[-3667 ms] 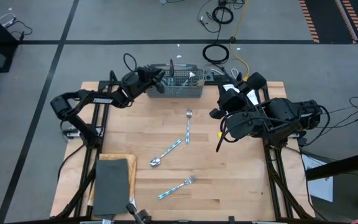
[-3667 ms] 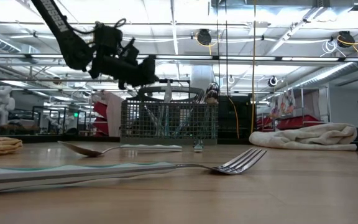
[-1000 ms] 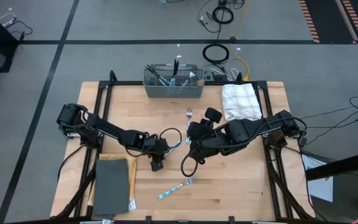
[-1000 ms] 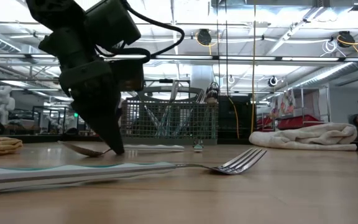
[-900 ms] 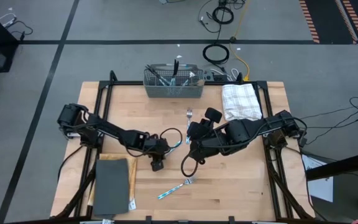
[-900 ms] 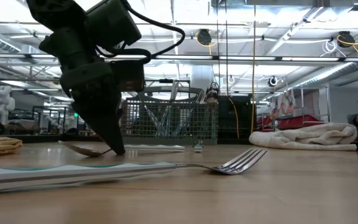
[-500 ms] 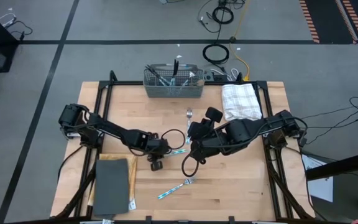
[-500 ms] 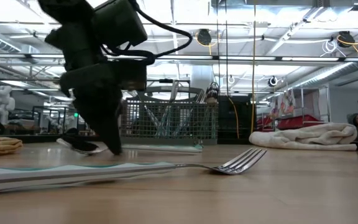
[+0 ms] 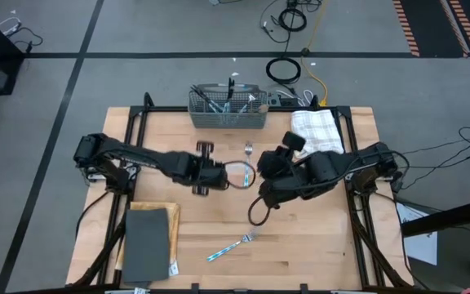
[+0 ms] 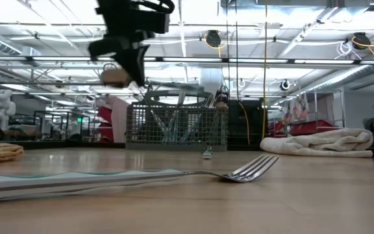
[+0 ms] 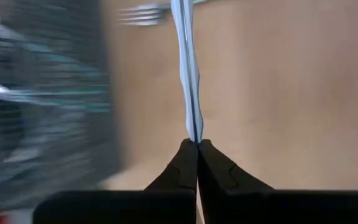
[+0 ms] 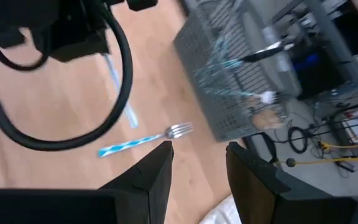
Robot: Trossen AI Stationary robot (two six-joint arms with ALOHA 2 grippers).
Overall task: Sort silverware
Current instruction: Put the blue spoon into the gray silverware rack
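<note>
The wooden table (image 9: 317, 245) carries a grey mesh basket (image 9: 228, 110) at its 12 o'clock edge, a white towel (image 9: 315, 131) at about 1 o'clock and a dark grey board (image 9: 147, 245) at 7 o'clock.

The step in hand looks like carrying one piece to the basket. The left gripper (image 9: 219, 174) hangs over the table's middle, its fingers pressed together on the thin blue-and-white handle of a spoon (image 11: 189, 81). The low view shows the spoon's bowl (image 10: 113, 76) held well above the tabletop.

The next move probably calls for swinging toward 12 o'clock, tipping the spoon upright over the right compartment and letting go. The grip sits near the bowl, so the spoon could swing or twist on the way.

The right gripper (image 12: 197, 165) waits just beside the left one, toward 3 o'clock of centre, fingers apart and holding nothing.

The basket already holds several pieces of silverware standing on end, blue handles among them, plus two dark-handled utensils (image 9: 229, 86). Which compartment each stands in cannot be told.

Two forks lie loose: a fork (image 9: 249, 149) just below the basket at 12 o'clock, and another fork (image 9: 233, 246) near 6 o'clock, tines pointing toward 2 o'clock.
</note>
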